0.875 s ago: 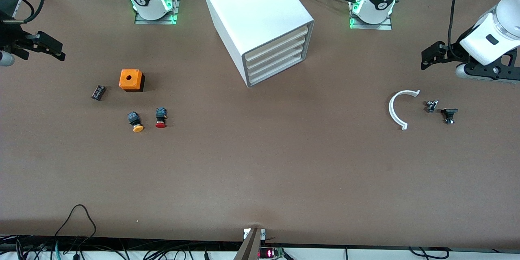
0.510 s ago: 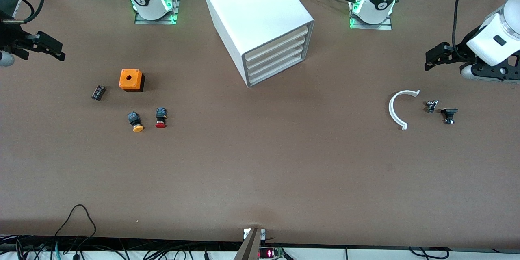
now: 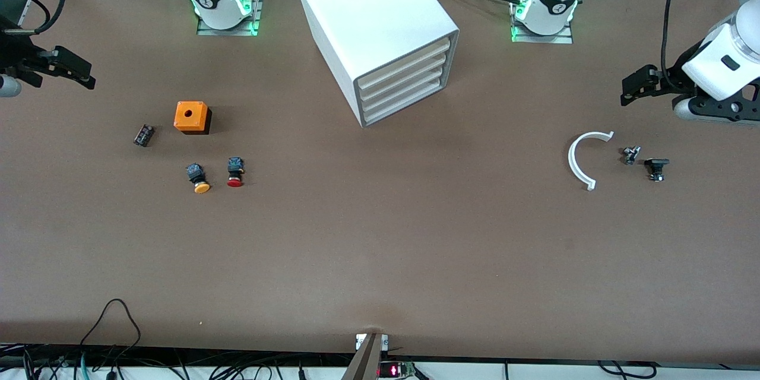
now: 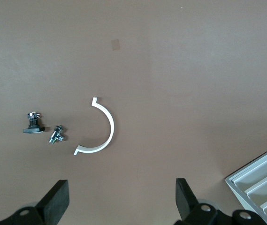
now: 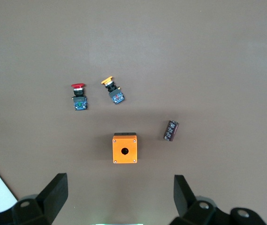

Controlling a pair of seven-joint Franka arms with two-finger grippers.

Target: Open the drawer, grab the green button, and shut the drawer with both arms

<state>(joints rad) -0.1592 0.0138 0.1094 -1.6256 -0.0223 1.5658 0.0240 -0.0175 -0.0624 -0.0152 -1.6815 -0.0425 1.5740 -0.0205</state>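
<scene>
The white cabinet [image 3: 380,29] stands at the table's back middle with four off-white drawers [image 3: 404,80], all shut; a corner of it shows in the left wrist view [image 4: 260,185]. No green-capped button is in view. My left gripper [image 3: 634,86] hangs open and empty in the air over the left arm's end of the table; its fingers [image 4: 56,201] show wide apart. My right gripper [image 3: 74,71] hangs open and empty over the right arm's end; its fingers [image 5: 53,192] show wide apart.
An orange box [image 3: 191,117], a yellow-capped button [image 3: 198,179], a red-capped button [image 3: 235,172] and a small black part [image 3: 143,135] lie toward the right arm's end. A white curved piece [image 3: 583,157] and two small dark parts [image 3: 630,155] [image 3: 656,167] lie toward the left arm's end.
My left gripper has drifted slightly outward toward its end of the table and a little down in the view. The right gripper has barely moved.
</scene>
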